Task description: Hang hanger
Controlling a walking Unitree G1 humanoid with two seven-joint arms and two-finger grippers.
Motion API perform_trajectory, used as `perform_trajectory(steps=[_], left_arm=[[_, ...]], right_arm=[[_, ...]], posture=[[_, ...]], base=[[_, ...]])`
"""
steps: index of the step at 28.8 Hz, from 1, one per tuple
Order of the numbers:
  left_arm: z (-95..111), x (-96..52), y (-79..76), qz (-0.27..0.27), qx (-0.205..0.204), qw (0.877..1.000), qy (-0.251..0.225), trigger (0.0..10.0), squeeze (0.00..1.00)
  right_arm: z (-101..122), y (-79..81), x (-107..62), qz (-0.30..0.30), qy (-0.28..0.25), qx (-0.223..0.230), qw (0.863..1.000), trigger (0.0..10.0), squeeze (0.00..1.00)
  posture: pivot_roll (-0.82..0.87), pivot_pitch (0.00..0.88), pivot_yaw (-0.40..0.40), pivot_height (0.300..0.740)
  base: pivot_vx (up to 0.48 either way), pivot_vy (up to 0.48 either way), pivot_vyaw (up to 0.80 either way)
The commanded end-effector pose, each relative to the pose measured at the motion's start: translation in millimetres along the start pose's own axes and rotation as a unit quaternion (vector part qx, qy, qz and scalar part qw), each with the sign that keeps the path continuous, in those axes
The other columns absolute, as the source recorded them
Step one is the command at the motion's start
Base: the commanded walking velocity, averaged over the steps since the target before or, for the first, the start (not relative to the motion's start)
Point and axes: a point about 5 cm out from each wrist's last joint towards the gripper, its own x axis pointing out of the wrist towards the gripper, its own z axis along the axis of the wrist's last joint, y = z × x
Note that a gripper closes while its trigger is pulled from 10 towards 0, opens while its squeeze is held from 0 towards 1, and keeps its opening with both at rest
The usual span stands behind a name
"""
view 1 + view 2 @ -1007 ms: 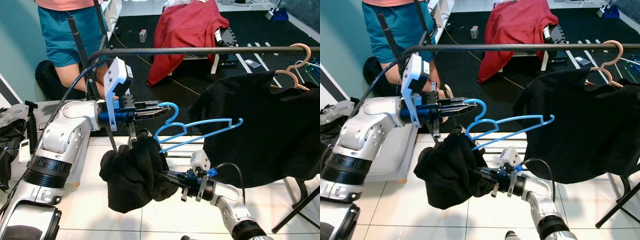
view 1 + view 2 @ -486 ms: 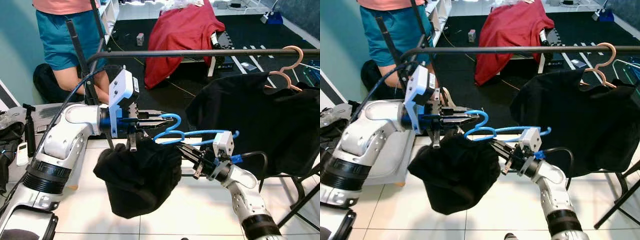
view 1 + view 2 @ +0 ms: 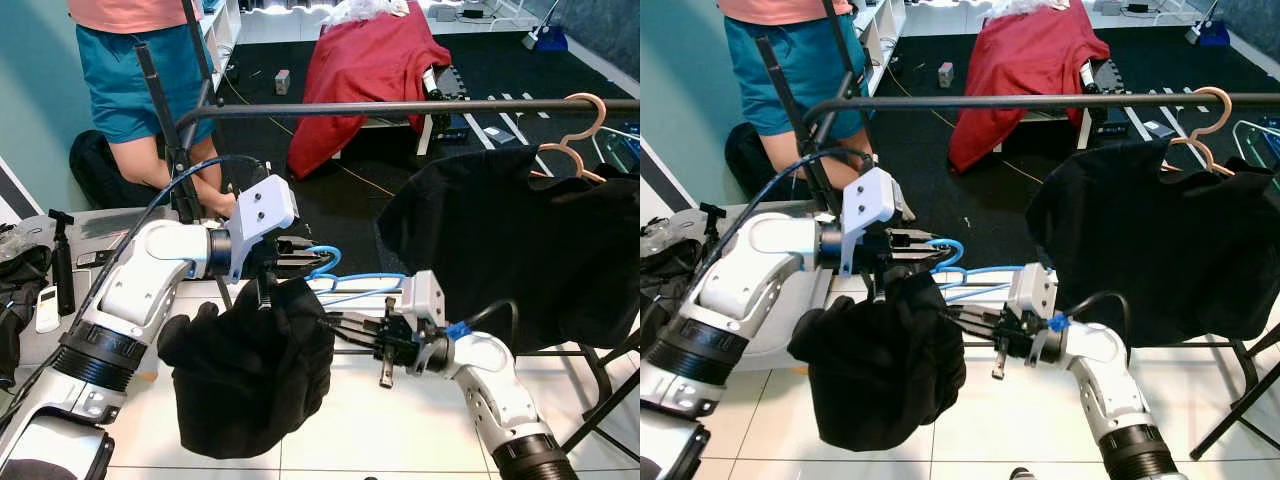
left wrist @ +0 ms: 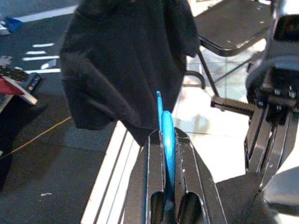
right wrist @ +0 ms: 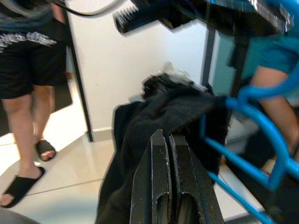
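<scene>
The blue hanger sits low between the two arms, well below the black rail, with a dark garment bunched over its near end and sagging toward the tiled floor. The left gripper is clamped on the hook; its wrist view shows the blue wire pinched between both fingers. The right gripper reaches into the cloth, fingers pressed together; I can't tell whether they pinch fabric. A black shirt on a wooden hanger takes the rail's right end; the left stretch is bare. A person stands behind.
</scene>
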Motion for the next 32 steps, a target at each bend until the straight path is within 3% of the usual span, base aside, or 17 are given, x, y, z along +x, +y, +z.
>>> perform_trajectory(steps=[1,3,4,6,7,9,10,12,13,16,17,18,19,20,21,32], left_arm=[[9,-3.5,10.0,0.027,0.019,0.999,-0.017,0.0,0.00],[12,-5.1,14.7,0.041,0.020,0.999,-0.024,0.0,0.00],[16,-7.9,21.8,0.063,0.019,0.997,-0.035,0.0,0.00],[16,-8.4,23.2,0.067,0.019,0.997,-0.036,0.0,0.00],[16,-8.6,23.8,0.068,0.019,0.997,-0.037,0.0,0.00],[17,-10.9,24.7,0.067,0.019,0.997,-0.039,0.0,0.00],[18,-13.5,24.1,0.059,0.017,0.997,-0.044,0.0,0.00],[19,-15.9,22.4,0.047,0.012,0.997,-0.053,0.0,0.00],[19,-17.7,20.1,0.035,0.006,0.998,-0.060,0.0,0.00],[20,-18.4,18.5,0.027,0.003,0.998,-0.065,0.0,0.00],[20,-18.4,16.5,0.020,-0.001,0.998,-0.068,0.0,0.00],[20,-18.4,16.5,0.020,-0.001,0.998,-0.068,0.0,0.00],[20,-18.0,14.3,0.014,-0.003,0.997,-0.070,0.0,0.00],[20,-18.0,14.3,0.014,-0.003,0.997,-0.070,0.0,0.00],[20,-17.5,13.2,0.010,-0.005,0.997,-0.071,0.0,0.00],[20,-17.9,15.8,0.009,-0.004,0.997,-0.071,0.0,0.00]], right_arm=[[-7,2.1,-2.7,-0.015,0.014,-0.003,1.000,0.0,0.00],[-12,0.8,-5.9,-0.028,0.035,-0.012,0.999,0.5,0.00],[-18,-2.7,-11.5,-0.051,0.066,-0.032,0.996,4.0,0.00],[-19,-3.3,-12.7,-0.056,0.073,-0.036,0.995,4.0,0.00],[-20,-4.2,-14.4,-0.064,0.073,-0.028,0.995,8.5,0.00],[-20,-6.0,-16.5,-0.078,0.070,-0.021,0.994,8.5,0.00],[-20,-8.2,-18.7,-0.095,0.064,-0.009,0.993,10.0,0.00],[-20,-10.1,-20.7,-0.110,0.057,0.002,0.992,10.0,0.00],[-20,-11.5,-21.9,-0.121,0.049,0.004,0.991,10.0,0.15],[-20,-12.3,-22.6,-0.126,0.044,0.005,0.991,10.0,0.15],[-20,-12.9,-22.9,-0.132,0.039,0.009,0.990,10.0,0.52],[-20,-12.9,-22.9,-0.132,0.039,0.009,0.990,10.0,0.52],[-18,-13.6,-21.9,-0.138,0.026,0.011,0.990,10.0,0.91],[-18,-13.6,-21.9,-0.138,0.026,0.011,0.990,10.0,0.91],[-17,-14.0,-20.0,-0.141,0.016,0.013,0.990,10.0,1.00],[-20,-3.6,-17.8,-0.129,-0.019,0.037,0.991,10.0,1.00]], posture=[[-0.05,0.104,0.038,0.740],[-0.05,0.107,0.038,0.740],[-0.05,0.109,0.038,0.740],[-0.05,0.109,0.038,0.740],[-0.05,0.113,0.038,0.740],[-0.05,0.114,0.038,0.740],[-0.06,0.120,0.037,0.740],[-0.06,0.120,0.036,0.740],[-0.06,0.121,0.036,0.740],[-0.06,0.124,0.035,0.740],[-0.06,0.124,0.034,0.740],[-0.06,0.124,0.034,0.740],[-0.06,0.125,0.035,0.740],[-0.06,0.125,0.035,0.740],[-0.06,0.125,0.035,0.740],[-0.05,0.133,0.036,0.740]], base=[[0.000,0.000,0.00],[0.000,0.000,0.00],[0.000,0.000,0.00],[0.000,0.000,0.00],[0.000,0.000,0.00],[0.000,0.000,0.00],[0.000,0.000,0.00],[0.000,0.000,0.00],[0.000,0.000,0.00],[0.000,0.000,0.00],[0.000,0.000,0.00],[0.000,0.000,0.00],[0.000,0.000,0.00],[0.000,0.000,0.00],[0.000,0.000,0.00],[0.000,0.000,0.00]])
